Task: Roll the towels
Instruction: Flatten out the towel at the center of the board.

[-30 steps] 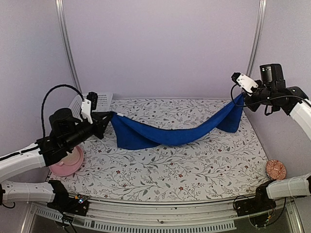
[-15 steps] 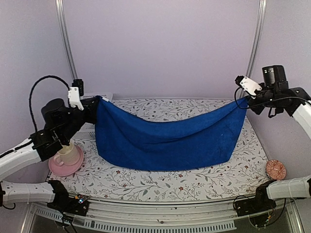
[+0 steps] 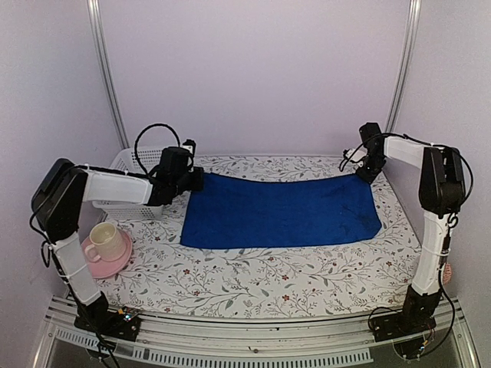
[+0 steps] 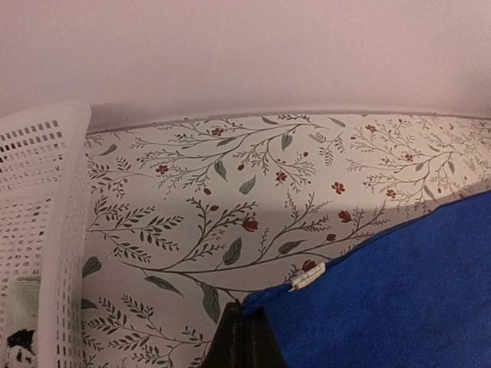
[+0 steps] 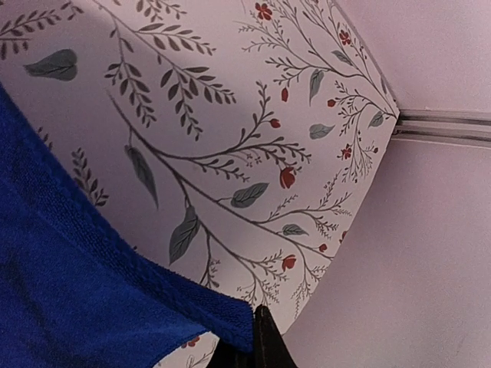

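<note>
Blue towel (image 3: 280, 212): held stretched out long, its far edge still above the patterned table (image 3: 253, 276), its two far corners pinched, one by each arm — its near edge lies free, toward the arm bases.
Basket (image 3: 130, 188): white, perforated, just outboard of the left jaws; a scrap of pale green cloth (image 4: 19, 307) shows through its wall in the left wrist view, perhaps the second towel, too little seen to be sure.
Cup and saucer (image 3: 103, 247): cream cup, pink saucer, well clear of the towel, nearer the bases than the left jaws.
Left gripper (image 4: 244, 337): jaws together, clamped on the towel's far-left corner, the white tag (image 4: 308, 276) just ahead of the tips.
Right gripper (image 5: 257, 337): jaws all but together on the far-right corner, a little above the table.
Step in hand: I judge the laying-out still under way — rolling not yet begun.
Next move calls for: keeping hold of both corners, then folding the towel over evenly along its long side, so the roll runs straight.
</note>
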Controlling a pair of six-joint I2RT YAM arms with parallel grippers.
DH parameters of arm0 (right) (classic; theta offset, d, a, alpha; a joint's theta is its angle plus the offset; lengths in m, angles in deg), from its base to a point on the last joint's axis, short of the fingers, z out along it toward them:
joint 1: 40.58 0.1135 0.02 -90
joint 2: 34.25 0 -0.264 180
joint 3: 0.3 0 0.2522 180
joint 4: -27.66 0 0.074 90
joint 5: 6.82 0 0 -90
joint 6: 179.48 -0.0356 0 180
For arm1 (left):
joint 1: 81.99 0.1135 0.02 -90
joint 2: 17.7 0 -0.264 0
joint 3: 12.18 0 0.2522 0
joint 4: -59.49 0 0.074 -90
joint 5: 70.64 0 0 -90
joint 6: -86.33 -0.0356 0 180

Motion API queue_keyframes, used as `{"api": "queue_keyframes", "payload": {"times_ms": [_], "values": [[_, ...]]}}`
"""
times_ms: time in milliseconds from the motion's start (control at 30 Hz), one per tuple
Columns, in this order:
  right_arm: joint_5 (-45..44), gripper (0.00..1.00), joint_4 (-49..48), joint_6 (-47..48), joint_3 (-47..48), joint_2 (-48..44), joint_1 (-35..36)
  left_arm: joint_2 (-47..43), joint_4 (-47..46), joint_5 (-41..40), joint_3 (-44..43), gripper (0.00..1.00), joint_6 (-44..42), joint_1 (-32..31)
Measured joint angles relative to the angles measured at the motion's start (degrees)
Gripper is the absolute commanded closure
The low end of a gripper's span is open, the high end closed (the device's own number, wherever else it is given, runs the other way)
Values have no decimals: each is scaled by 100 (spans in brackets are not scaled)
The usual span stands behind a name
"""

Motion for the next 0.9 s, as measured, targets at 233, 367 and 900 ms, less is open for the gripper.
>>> {"api": "queue_keyframes", "payload": {"times_ms": [233, 367, 900], "values": [[-240, 97, -476, 98, 422, 614, -63, 927, -258, -85, -621, 100, -103, 208], [-72, 97, -605, 166, 439, 616, -63, 933, -439, -116, -570, 100, -133, 341], [645, 97, -979, -72, -1998, -3611, -131, -2468, -1187, -9, 1528, 100, -297, -243]]}}
